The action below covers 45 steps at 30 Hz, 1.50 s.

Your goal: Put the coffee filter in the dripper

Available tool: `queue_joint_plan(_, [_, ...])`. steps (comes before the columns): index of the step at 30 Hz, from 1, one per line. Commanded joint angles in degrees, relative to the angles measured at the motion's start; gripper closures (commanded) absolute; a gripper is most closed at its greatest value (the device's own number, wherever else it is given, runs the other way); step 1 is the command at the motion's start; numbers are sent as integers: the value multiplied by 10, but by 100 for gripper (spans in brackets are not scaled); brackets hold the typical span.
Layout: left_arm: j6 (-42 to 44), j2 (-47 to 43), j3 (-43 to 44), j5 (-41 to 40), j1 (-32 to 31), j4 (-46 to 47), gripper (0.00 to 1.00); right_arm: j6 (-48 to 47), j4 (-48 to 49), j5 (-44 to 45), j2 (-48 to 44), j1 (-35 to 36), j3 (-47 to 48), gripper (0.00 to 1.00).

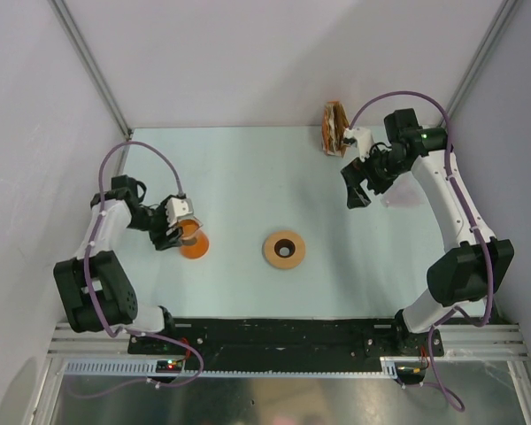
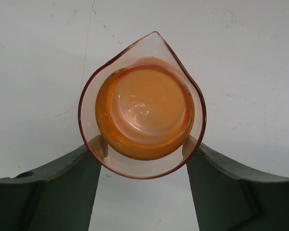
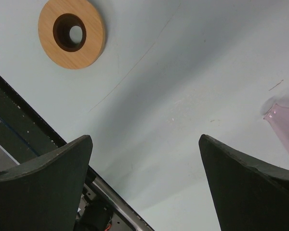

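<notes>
Dripper (image 1: 284, 250) at mid-table, nearer the arm bases than the far wall, between the two arms and well apart from both grippers. Seen from above as a tan-orange ring with a dark centre hole, hole uncovered. Same ring at top left of the right wrist view, lying flat. Loose coffee filter not told apart in any view; only an upright bundle of brown-and-orange papers (image 1: 334, 128) at the far edge of the table (image 1: 248, 168), just beyond the right wrist. Left gripper (image 1: 188, 232) low over the left side of the table, jaws apart around a glass beaker (image 2: 144, 110) of orange liquid. Beaker upright, spout pointing away from the wrist camera. Fingers (image 2: 58, 192) either side of the beaker, tips under the flared rim and right against the wall; firm grip or bare contact, cannot tell. Right gripper (image 1: 361, 197) held above the far right part of the table, tilted down toward the centre, jaws wide apart with only bare table between them. Pale pink translucent edge (image 3: 285, 130) at the right border of the right wrist view, too little shown to name.
</notes>
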Motion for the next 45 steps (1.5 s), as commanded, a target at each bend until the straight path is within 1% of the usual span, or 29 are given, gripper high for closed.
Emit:
queue_joint_plan(1, [-15,-6,-11,37,-29,37,30,-6,-5,3,-24,-4,-4,1])
queue_joint_plan(8, [-52,-20,-33,44,-86,67,32,-5,-4,-3,-27,-10,-10,0])
queue_joint_plan(12, [-86,-21,-34,43,-129,89,34,-4,-3,-6,-28,-12,-12,1])
queue_joint_plan(13, [-96,-22,-36,41,-148,97,35,-4,-2,-6,-28,-13,-13,1])
queue_joint_plan(19, [-195,-24,-49,22,-217,165,36,-4,-1,-9,-37,-18,-26,1])
queue_joint_plan(24, [-246,-29,-67,9,-261,203,38,-2,6,-14,-50,-29,-47,1])
queue_joint_plan(28, [-302,-33,-81,-10,-299,239,40,-1,9,-19,-55,-35,-57,1])
queue_joint_plan(36, [-405,-54,-113,-25,-342,297,40,4,20,-31,-61,-38,-82,1])
queue_joint_plan(38, [-422,-60,-119,-24,-348,306,39,9,24,-38,-62,-38,-90,1])
queue_joint_plan(40, [-431,-69,-128,-29,-351,309,33,18,31,-48,-59,-37,-100,1])
queue_joint_plan(43, [-438,-97,-141,-48,-350,309,17,43,44,-81,-49,-36,-111,3])
queue_joint_plan(45, [-445,-125,-146,-57,-339,303,10,64,50,-110,-33,-35,-113,4])
